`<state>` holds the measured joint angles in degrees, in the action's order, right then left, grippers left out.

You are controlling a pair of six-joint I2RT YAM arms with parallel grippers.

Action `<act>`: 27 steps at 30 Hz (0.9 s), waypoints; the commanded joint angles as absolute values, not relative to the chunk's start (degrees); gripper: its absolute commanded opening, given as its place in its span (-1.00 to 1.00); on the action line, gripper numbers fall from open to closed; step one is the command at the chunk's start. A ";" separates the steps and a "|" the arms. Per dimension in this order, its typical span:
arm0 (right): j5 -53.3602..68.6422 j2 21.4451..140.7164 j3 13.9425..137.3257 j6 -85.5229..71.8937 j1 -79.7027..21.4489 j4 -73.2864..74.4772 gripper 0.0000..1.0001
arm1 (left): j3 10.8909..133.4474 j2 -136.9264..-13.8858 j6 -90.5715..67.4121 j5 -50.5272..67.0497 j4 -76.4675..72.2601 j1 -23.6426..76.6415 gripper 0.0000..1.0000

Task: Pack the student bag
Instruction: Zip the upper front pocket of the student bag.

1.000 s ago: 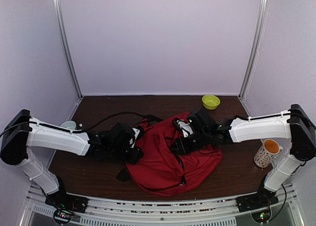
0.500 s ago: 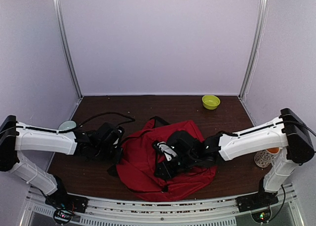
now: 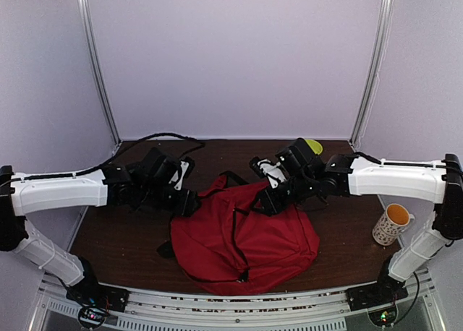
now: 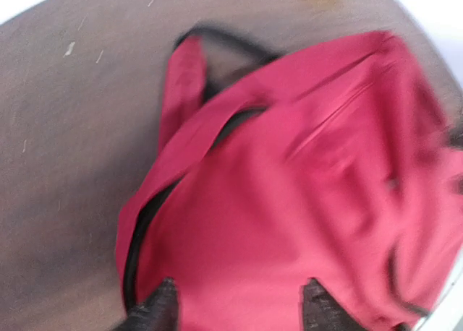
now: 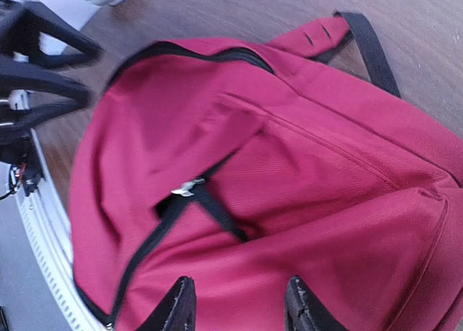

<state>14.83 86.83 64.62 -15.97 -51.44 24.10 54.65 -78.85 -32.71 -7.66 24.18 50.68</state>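
- Student bag [image 3: 246, 237], a large soft dark-red fabric backpack, lay in the near middle.
- Left gripper [image 4: 235, 309] hung open above its left edge.
- Right gripper [image 5: 239, 302] hung open above its far edge.

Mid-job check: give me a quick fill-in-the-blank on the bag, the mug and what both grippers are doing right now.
1. The student bag lying on the table is dark ____.
2. The left gripper and the right gripper both hover over the bag with fingers ____ and nothing held.
3. The mug stands apart from the bag, near the ____ arm's base.
Missing words: red; open; right.
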 commanded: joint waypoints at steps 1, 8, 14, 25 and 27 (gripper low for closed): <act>20.69 91.53 68.79 -12.22 -49.88 25.41 -0.14 | 62.31 -83.31 -33.68 -2.63 23.73 50.45 0.29; 25.04 96.37 72.18 -8.67 -49.85 23.32 -0.18 | 75.84 -95.22 -35.32 -3.10 29.45 50.45 0.29; 24.74 99.32 72.95 -8.20 -49.85 21.17 -0.20 | 74.28 -94.83 -38.53 -4.48 27.88 50.13 0.24; 22.77 101.75 72.69 -5.14 -50.60 20.30 -0.24 | 64.11 -86.76 -41.39 -5.30 24.64 49.75 0.20; 22.58 102.03 72.20 -4.55 -50.86 19.80 -0.25 | 62.70 -85.35 -41.57 -5.44 24.32 49.75 0.20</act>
